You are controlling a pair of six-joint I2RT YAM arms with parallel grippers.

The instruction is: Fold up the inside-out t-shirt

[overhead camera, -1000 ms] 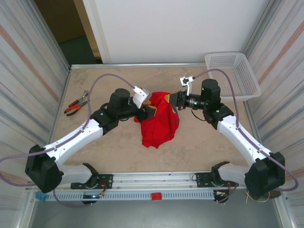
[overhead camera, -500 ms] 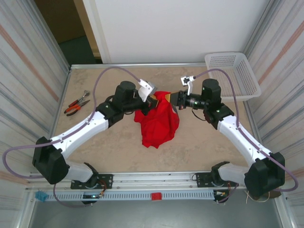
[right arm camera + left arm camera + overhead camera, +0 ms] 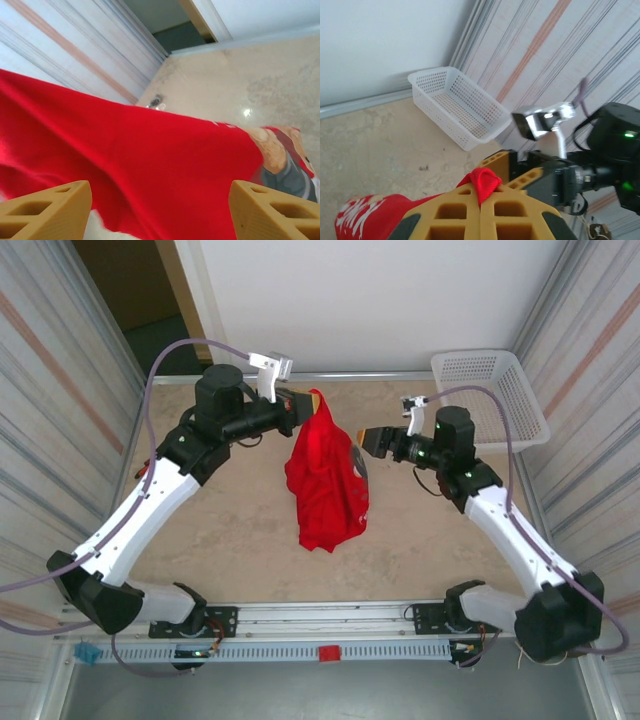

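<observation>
Hanging from your left pincer (image 3: 303,405), clamped on top fold, upper middle: t-shirt (image 3: 325,485), soft, floppy, light. Your right pincer (image 3: 366,440) apart; grab loose side edge.

A white mesh basket (image 3: 478,356) sits at the far right corner of a beige, stone-patterned table (image 3: 230,530), close against a striped side panel (image 3: 590,360). Behind the table rises a plain white wall (image 3: 380,300), with a dark doorway (image 3: 140,300) to its left. A metal rail (image 3: 330,618) runs along the near edge, below it a small red tab (image 3: 327,652) at the middle and a blue one (image 3: 88,653) at the left end.
</observation>
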